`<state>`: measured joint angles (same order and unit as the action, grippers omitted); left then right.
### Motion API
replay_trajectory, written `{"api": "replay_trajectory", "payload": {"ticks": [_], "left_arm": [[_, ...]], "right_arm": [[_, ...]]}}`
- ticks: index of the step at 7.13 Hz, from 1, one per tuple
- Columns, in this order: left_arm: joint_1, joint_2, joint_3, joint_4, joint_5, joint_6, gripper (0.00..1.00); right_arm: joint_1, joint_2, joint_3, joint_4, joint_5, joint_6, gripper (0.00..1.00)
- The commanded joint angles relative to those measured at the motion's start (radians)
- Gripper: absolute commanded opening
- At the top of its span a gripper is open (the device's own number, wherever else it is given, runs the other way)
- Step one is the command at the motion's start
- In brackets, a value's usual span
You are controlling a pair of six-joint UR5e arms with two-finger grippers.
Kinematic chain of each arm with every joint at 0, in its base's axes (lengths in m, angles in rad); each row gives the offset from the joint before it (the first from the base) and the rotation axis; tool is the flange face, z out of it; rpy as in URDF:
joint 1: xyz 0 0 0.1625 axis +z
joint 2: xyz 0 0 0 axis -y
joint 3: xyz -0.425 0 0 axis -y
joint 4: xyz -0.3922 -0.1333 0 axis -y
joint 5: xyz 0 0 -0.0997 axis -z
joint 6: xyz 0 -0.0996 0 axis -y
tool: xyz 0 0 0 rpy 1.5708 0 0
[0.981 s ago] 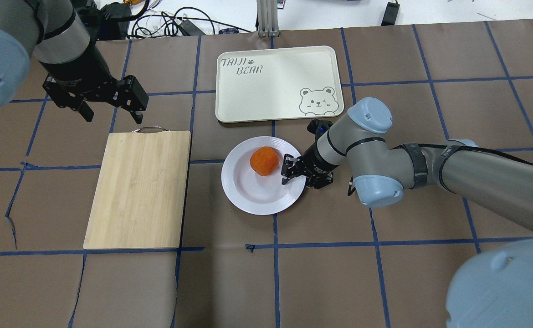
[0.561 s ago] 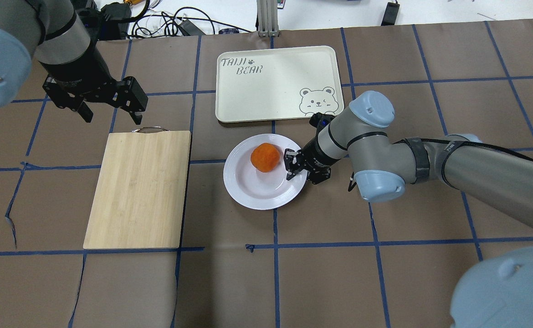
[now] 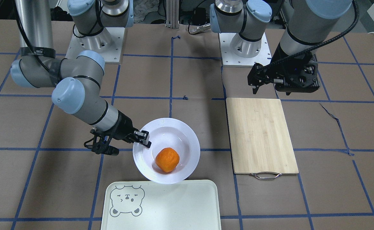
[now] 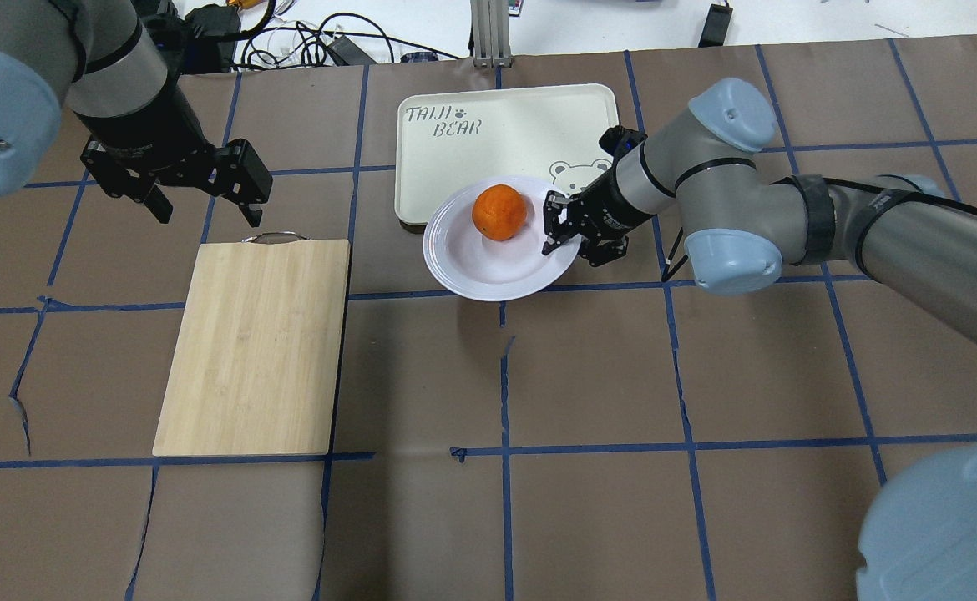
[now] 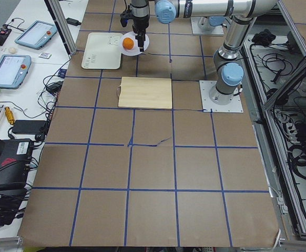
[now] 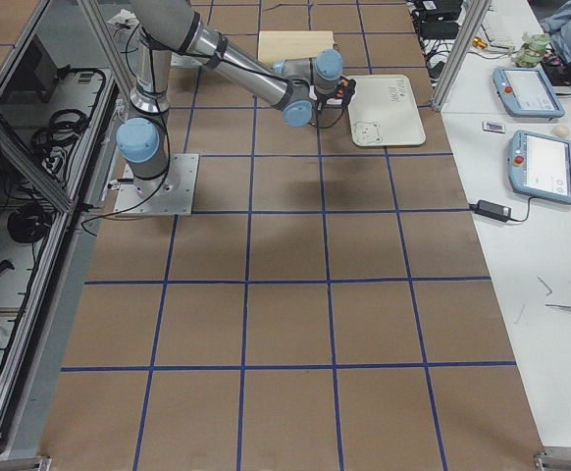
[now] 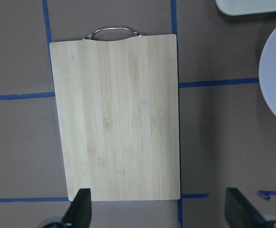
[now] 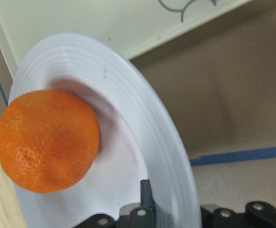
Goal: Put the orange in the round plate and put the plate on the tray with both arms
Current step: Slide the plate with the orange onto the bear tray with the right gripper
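The orange (image 4: 499,212) lies in the white round plate (image 4: 488,269), on the side nearest the tray (image 4: 497,125). My right gripper (image 4: 557,238) is shut on the plate's right rim and holds it off the table, its far edge over the tray's near edge. The front view shows the plate (image 3: 174,135), the orange (image 3: 167,159) and the right gripper (image 3: 144,139) just short of the tray (image 3: 174,204). In the right wrist view the orange (image 8: 48,140) sits beside the clamped rim (image 8: 147,128). My left gripper (image 4: 205,215) hangs open and holds nothing, above the cutting board's handle end.
A bamboo cutting board (image 4: 255,342) with a metal handle (image 4: 275,237) lies left of the plate; the left wrist view looks straight down on it (image 7: 116,114). Cables (image 4: 305,42) lie past the table's far edge. Brown paper with blue tape lines covers the table.
My right gripper has carried the plate with the orange away from the robot, from the table to over the tray's near edge. The left arm has not moved.
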<state>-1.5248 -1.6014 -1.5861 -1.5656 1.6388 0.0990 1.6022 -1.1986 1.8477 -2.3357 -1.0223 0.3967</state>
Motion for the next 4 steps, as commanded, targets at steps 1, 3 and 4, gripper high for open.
{"api": "replay_trajectory", "payload": {"ticks": [1,3,4], "left_arm": [[0.0,0.0,0.0,-0.001,0.001,-0.002,1.0],[0.001,0.0,0.0,-0.001,0.003,-0.002,1.0],[0.0,-0.003,0.0,0.001,0.001,-0.002,1.0]], "right_arm": [[-0.025,0.098,-0.162,-0.005,0.013,-0.016,0.0],[-0.025,0.297,-0.396,-0.002,0.008,-0.009,0.0],[-0.025,0.333,-0.407,-0.007,0.001,-0.019,0.0]]}}
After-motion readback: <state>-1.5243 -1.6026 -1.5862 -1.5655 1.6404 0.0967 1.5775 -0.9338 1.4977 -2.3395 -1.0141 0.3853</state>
